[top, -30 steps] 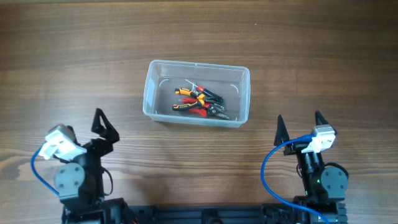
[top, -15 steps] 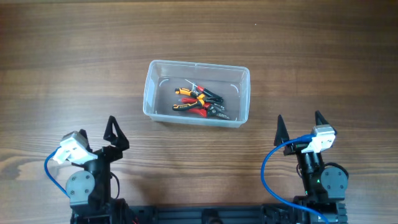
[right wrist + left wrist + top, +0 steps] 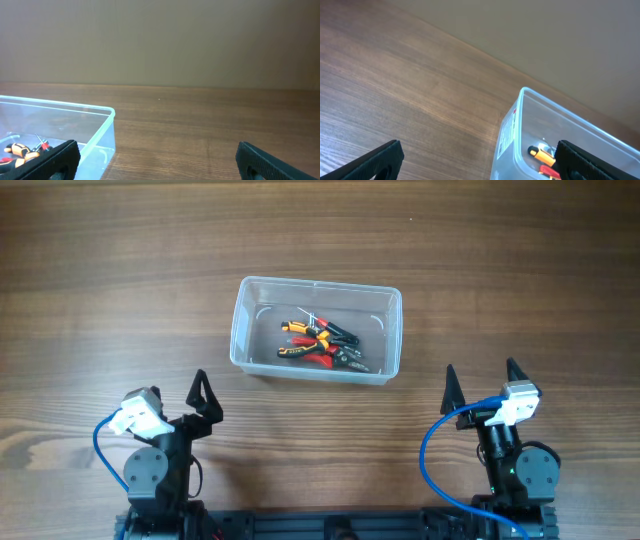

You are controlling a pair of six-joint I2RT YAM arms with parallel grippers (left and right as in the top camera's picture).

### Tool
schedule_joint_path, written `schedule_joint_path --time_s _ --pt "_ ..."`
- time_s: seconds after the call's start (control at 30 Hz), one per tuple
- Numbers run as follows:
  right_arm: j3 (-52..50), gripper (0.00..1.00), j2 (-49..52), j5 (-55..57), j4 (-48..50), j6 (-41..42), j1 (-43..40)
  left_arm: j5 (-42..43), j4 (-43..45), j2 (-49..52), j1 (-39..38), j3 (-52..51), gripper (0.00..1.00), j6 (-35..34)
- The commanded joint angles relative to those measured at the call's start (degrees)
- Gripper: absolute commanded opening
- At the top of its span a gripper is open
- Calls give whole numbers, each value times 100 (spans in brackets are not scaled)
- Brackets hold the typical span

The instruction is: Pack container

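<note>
Near the middle of the desk, well off the near edge where both arms stand: one container, clear plastic, rectangular with rounded corners and a rim, upright and open-topped, long sides parallel to the near edge.

Contents of container: small hand tools with red, orange and dark handles, lying in an overlapping heap on its floor, nearer the wall that faces the arms. The exact count cannot be told. A pale printed label is stuck to the short wall on the left-hand side.

Left end effector: at the near edge toward the left corner, fingers spread wide, nothing between them. It is apart from the container, whose left short wall and near corner sit between the fingertips in the left wrist view. In the overhead view only one black finger shows plainly, and a white camera block sits beside it.

Right end effector: at the near edge toward the right corner, fingers spread wide, holding nothing, pointed toward the far edge. It is well apart from the container, which lies ahead of it and to its left.

Fittings: one blue cable looped at the left arm, one blue cable looped at the right arm.

Surface: brown wood grain.
</note>
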Motion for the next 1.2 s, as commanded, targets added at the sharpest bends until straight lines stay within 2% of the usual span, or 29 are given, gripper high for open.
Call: schedule_joint_path --time_s 0.0,0.13,0.33,0.43,1.17 --pt "-7 100 -70 -44 31 -59 24 33 63 -68 -35 -92 100 -96" --pt "-7 100 -70 -44 31 -59 24 68 61 -68 -35 -92 100 -66" --pt "-7 100 -70 -44 31 -61 24 11 81 -68 -31 -101 100 2232" --pt "-7 100 -70 -44 31 -59 24 9 79 -68 -28 -101 100 2800" --pt "-7 100 -70 -42 31 -59 24 9 79 -57 -28 -101 100 2802"
